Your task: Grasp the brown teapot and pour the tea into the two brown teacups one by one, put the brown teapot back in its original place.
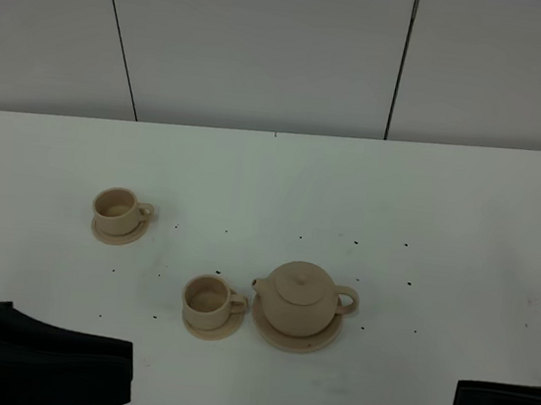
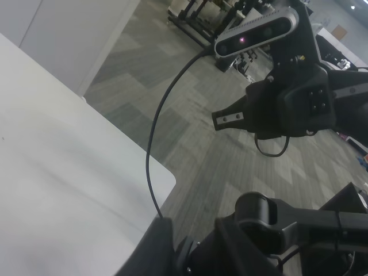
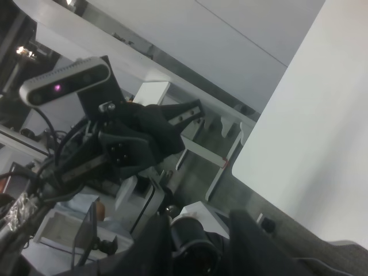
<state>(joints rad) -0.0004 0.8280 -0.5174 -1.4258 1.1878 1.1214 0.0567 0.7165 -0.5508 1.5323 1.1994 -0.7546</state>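
no legible text, no labels (nothing readable anywhere)

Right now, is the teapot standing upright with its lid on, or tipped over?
Upright and closed. The teapot sits level on its saucer, its knobbed lid in place. Whether it holds tea cannot be told.

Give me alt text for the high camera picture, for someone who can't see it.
A tan teapot sits on its saucer near the front of a white table, spout toward a cup just left of it. A second cup stands farther back left; black arms show at both lower corners.
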